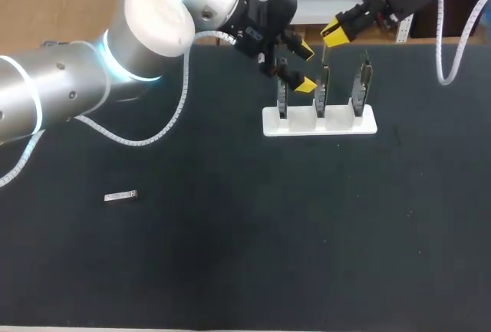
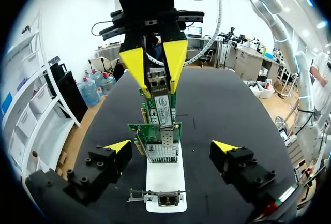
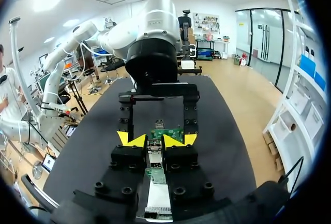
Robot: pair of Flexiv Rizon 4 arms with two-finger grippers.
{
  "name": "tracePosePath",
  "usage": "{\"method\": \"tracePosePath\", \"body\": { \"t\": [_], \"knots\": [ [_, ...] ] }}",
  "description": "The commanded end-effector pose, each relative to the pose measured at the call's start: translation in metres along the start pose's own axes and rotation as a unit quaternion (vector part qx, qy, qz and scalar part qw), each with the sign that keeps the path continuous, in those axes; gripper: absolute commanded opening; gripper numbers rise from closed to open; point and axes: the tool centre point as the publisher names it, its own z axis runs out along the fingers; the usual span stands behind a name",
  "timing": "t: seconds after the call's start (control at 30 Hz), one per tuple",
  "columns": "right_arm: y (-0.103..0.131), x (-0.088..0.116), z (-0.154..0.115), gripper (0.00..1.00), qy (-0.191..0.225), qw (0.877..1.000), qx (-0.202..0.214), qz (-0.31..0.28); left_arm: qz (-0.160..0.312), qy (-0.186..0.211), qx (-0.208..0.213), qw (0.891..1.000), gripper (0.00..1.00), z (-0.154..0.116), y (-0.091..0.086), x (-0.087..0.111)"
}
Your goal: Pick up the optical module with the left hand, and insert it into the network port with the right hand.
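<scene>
Insertion step: overhead, the right gripper (image 1: 334, 34) hangs over the middle card (image 1: 321, 88) in the stand (image 1: 347, 126). Left wrist view: left gripper (image 2: 171, 145) jaws apart, right clamped on the module (image 2: 156, 77), apparently at the port (image 2: 160, 99). Right wrist view agrees; next, a straight push.

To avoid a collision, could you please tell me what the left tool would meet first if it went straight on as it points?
Probably the upright network card on the white holder, directly ahead of the open left tool; depth is unclear.

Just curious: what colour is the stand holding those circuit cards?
The stand is white; head view.
</scene>
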Motion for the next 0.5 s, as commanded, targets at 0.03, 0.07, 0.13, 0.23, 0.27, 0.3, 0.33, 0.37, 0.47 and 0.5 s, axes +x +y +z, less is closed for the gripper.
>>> {"method": "tracePosePath", "body": {
  "t": [0.03, 0.07, 0.13, 0.23, 0.27, 0.3, 0.33, 0.37, 0.47, 0.5],
  "knots": [
    [-0.0028, 0.0015, 0.0022, 0.0, 0.001, 1.0, -0.002, 0.002, 0.0, 0.002, 0.003, 1.0, 1.0, 0.0007, 0.003, -0.0007],
    [-0.0029, 0.0019, 0.0024, 0.0, 0.001, 1.0, -0.002, 0.002, 0.0, 0.002, 0.003, 1.0, 1.0, 0.0007, 0.003, -0.0007],
    [-0.0035, 0.0025, 0.0028, 0.0, 0.002, 1.0, -0.002, 0.002, 0.0, 0.002, 0.003, 1.0, 1.0, 0.0007, 0.003, -0.0007],
    [-0.0046, 0.0034, 0.003, 0.0, 0.008, 1.0, 0.001, 0.001, 0.0, 0.002, 0.003, 1.0, 1.0, 0.0007, 0.003, -0.0007],
    [-0.0048, 0.0036, 0.003, 0.0, 0.009, 1.0, 0.002, 0.001, 0.0, 0.002, 0.003, 1.0, 1.0, 0.0007, 0.003, -0.0007],
    [-0.0049, 0.0037, 0.0031, 0.0, 0.009, 1.0, 0.002, 0.001, 0.0, 0.002, 0.003, 1.0, 1.0, 0.0007, 0.003, -0.0007],
    [-0.0049, 0.0038, 0.003, 0.0, 0.01, 1.0, 0.002, 0.0, 0.0, 0.002, 0.003, 1.0, 1.0, 0.0007, 0.003, -0.0007],
    [-0.005, 0.0037, 0.003, 0.0, 0.012, 1.0, 0.003, -0.001, 0.0, 0.002, 0.003, 1.0, 1.0, 0.0007, 0.003, -0.0007],
    [-0.0044, 0.0022, 0.0021, 0.0, 0.01, 1.0, 0.005, -0.004, 0.0, 0.002, 0.003, 1.0, 1.0, 0.0007, 0.003, -0.0007],
    [-0.0041, 0.0012, 0.0016, 0.0, 0.009, 1.0, 0.006, -0.005, 0.0, 0.002, 0.003, 1.0, 1.0, 0.0007, 0.003, -0.0007]
  ]
}}
